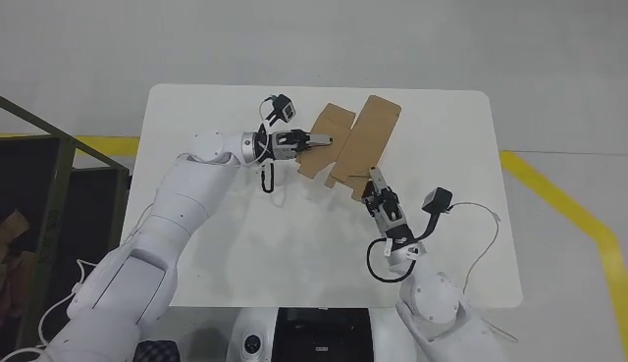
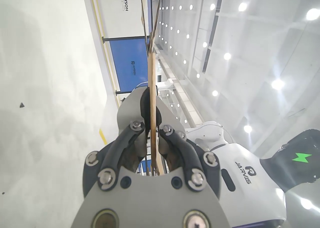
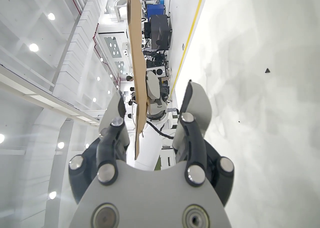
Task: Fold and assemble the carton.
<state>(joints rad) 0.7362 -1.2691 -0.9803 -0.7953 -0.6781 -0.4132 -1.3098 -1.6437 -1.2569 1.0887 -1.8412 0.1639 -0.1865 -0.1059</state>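
A flat brown carton [image 1: 351, 140] is held off the white table [image 1: 196, 254] near its far middle, its panels unfolded. My left gripper [image 1: 316, 140] comes in from the left and is shut on the carton's left flap; in the left wrist view the board [image 2: 152, 104] runs edge-on between the closed fingers [image 2: 144, 106]. My right gripper [image 1: 374, 179] sits at the carton's near edge, open. In the right wrist view the carton edge [image 3: 137, 64] stands between the spread fingers [image 3: 197, 104], closer to one finger, not pinched.
The table's front half and right side are bare. A dark rack [image 1: 44, 215] stands left of the table. Yellow floor tape [image 1: 564, 205] runs past the right side. A black cable [image 1: 378, 264] loops by my right arm.
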